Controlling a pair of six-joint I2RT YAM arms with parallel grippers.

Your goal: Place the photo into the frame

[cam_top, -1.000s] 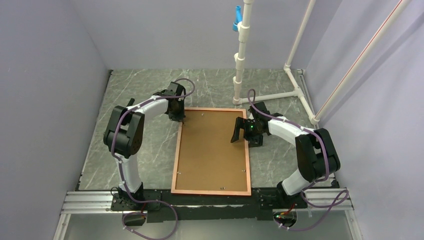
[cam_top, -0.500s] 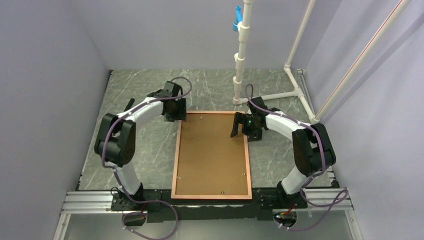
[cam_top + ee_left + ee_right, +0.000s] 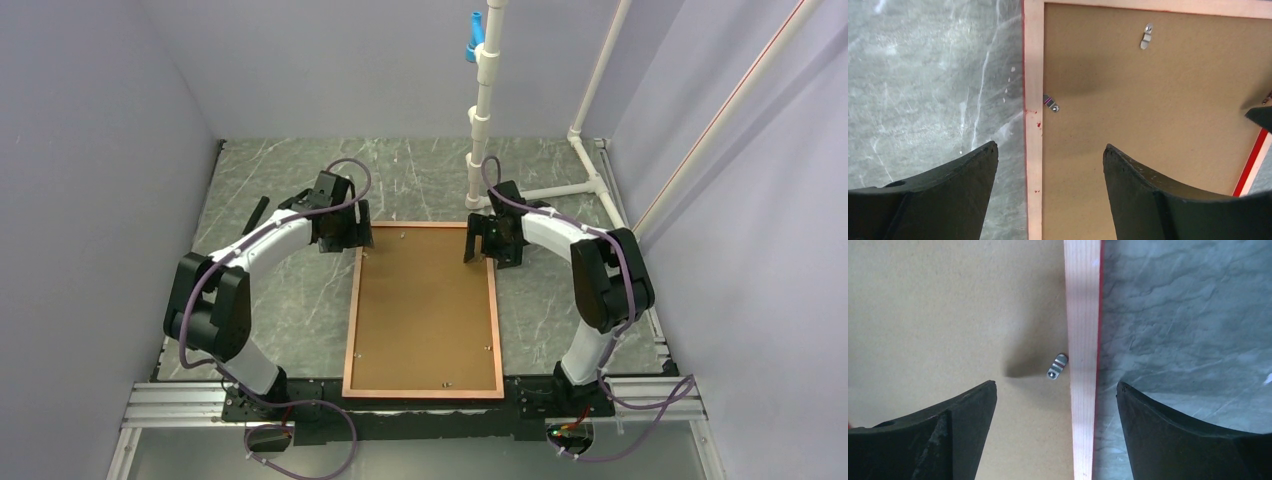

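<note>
The frame [image 3: 351,320] lies face down in the middle of the surface [image 3: 290,290], between the two arms, its long sides running away from their bases. Its back rail is pale, finely grained wood with a thin bright red line along the outer edge. Inside the rail sits a flat, matt brown backing board [image 3: 425,310] with a faintly fibrous look. Small silver metal turn clips [image 3: 1050,103] are pinned near the rail. The surface is grey-green stone-patterned sheet with white veins, closed in by plain lavender-grey walls. A white pipe stand [image 3: 480,120] rises at the back, and an aluminium rail [image 3: 180,405] carries the arm bases at the near edge. Both arms, white-shelled with black joints and purple cables, bow outward and reach in to the frame's far corners. The left gripper [image 3: 352,238] hangs over the far left corner, its black curved fingers spread wide on either side of the rail and gripping nothing. The right gripper [image 3: 478,245] hangs over the right rail near the far right corner, its jaws likewise wide apart and holding nothing, a clip below them.
</note>
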